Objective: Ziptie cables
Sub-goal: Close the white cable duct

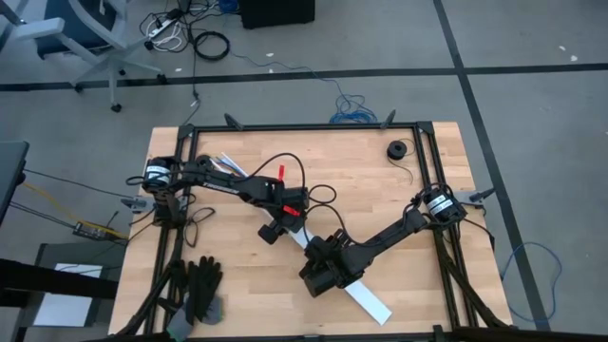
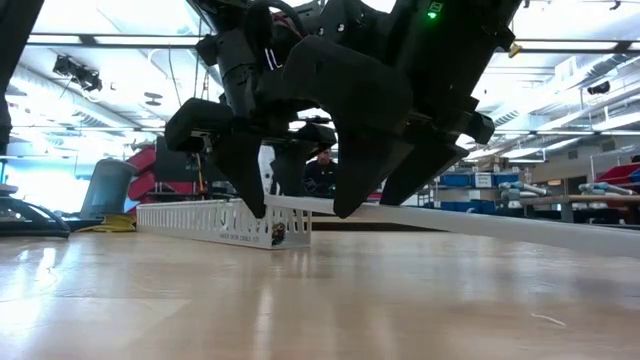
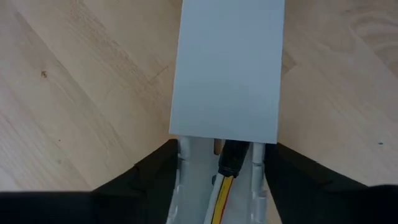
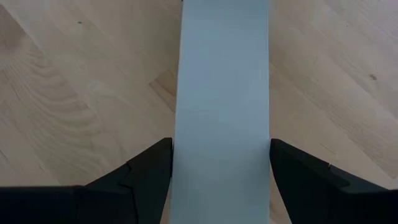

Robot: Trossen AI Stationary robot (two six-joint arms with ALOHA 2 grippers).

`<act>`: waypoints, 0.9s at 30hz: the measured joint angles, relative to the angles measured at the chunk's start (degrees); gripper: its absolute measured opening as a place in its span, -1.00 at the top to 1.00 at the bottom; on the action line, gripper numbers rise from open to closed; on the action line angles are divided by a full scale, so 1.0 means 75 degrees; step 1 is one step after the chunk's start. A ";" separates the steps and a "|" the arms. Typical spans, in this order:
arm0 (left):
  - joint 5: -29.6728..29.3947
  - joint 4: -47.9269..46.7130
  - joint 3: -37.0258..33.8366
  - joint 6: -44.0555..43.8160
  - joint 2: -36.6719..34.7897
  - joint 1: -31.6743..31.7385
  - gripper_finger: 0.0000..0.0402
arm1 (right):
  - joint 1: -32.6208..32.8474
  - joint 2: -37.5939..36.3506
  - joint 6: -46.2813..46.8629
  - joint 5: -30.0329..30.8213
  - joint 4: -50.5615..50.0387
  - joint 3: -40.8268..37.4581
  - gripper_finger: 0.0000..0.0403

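A long white slotted channel (image 2: 225,225) lies slantwise on the table. In the left wrist view it holds the cables (image 3: 219,196), yellow and white wires with a dark plug end (image 3: 233,158). A flat white cover strip (image 4: 221,81) starts over the channel's near end and runs toward the table's near right corner (image 1: 369,302). My left gripper (image 3: 221,144) stands astride the channel just behind the cover's end. My right gripper (image 4: 221,144) is shut on the cover farther along. My left gripper has one finger (image 3: 155,177) close beside each side wall of the channel (image 3: 181,168), coming slanting from above; whether they touch, I cannot tell. My right gripper pinches the cover's two long edges (image 4: 180,155) between its fingers, which lie across the strip and slant down from above. The low view shows the strip (image 2: 450,218) raised to about the channel's top there.
Black gloves (image 1: 201,283) lie near the front left corner and a small black roll (image 1: 396,149) at the far right. Bare wood lies between. A person (image 2: 322,165) sits in the room behind the table.
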 joint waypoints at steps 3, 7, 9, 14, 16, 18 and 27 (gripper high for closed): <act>0.0000 -0.0019 0.0000 -0.0021 0.0000 -0.0002 -0.10 | 0.0000 0.0000 -0.0064 0.0006 0.0002 0.0000 -0.22; -0.0009 -0.0033 -0.0001 -0.0034 0.0009 -0.0002 -0.18 | 0.0000 0.0000 -0.0070 0.0023 0.0002 0.0000 -0.21; -0.0131 -0.0047 -0.0003 -0.0068 0.0009 -0.0002 -0.19 | 0.0000 0.0000 -0.0070 0.0026 -0.0001 0.0000 -0.21; -0.0271 -0.0056 -0.0001 -0.0108 0.0009 -0.0002 -0.20 | 0.0000 0.0003 -0.0073 0.0029 -0.0004 0.0000 -0.21; -0.0336 -0.0166 0.0072 -0.0113 0.0012 -0.0002 -0.20 | 0.0000 0.0003 -0.0070 0.0027 -0.0006 0.0000 -0.21; -0.0350 -0.0268 0.0177 -0.0144 0.0012 -0.0002 -0.20 | 0.0000 0.0003 -0.0070 0.0026 -0.0008 0.0000 -0.21; -0.0367 -0.0631 0.0487 -0.0379 0.0012 -0.0002 -0.20 | 0.0000 0.0003 -0.0070 0.0023 -0.0001 0.0000 -0.21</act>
